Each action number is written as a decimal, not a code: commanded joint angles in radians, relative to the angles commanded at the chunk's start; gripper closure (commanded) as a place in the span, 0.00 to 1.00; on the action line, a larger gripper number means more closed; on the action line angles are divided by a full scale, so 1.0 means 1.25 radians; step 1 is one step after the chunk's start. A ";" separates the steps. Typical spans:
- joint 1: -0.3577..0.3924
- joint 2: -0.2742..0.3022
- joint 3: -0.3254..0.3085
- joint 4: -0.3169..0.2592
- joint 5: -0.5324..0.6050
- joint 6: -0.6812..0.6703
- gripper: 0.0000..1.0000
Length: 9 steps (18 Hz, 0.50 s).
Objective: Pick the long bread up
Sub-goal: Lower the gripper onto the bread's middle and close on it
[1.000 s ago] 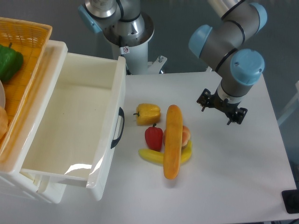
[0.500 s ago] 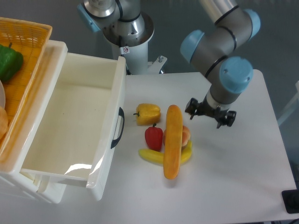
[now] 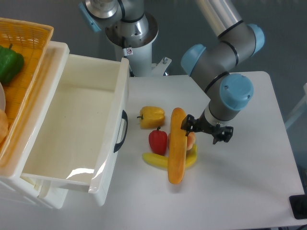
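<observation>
Not yet picked up: smooth golden-orange long bread [image 3: 177,145] lies on the white desk [image 3: 240,182] across a yellow banana [image 3: 156,160], black gripper [image 3: 207,130] just right, jaws apart, empty.

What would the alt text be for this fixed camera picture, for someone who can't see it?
A robot arm's pincer hovers beside a long bread lying across a banana, with a red pepper and yellow pepper nearby on a white table, next to an open white drawer.

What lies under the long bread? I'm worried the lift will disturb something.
The long bread rests across a yellow banana and a round bun; how far each extends beneath is hidden.
</observation>
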 joint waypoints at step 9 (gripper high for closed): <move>-0.039 -0.037 0.002 0.011 -0.027 -0.054 0.05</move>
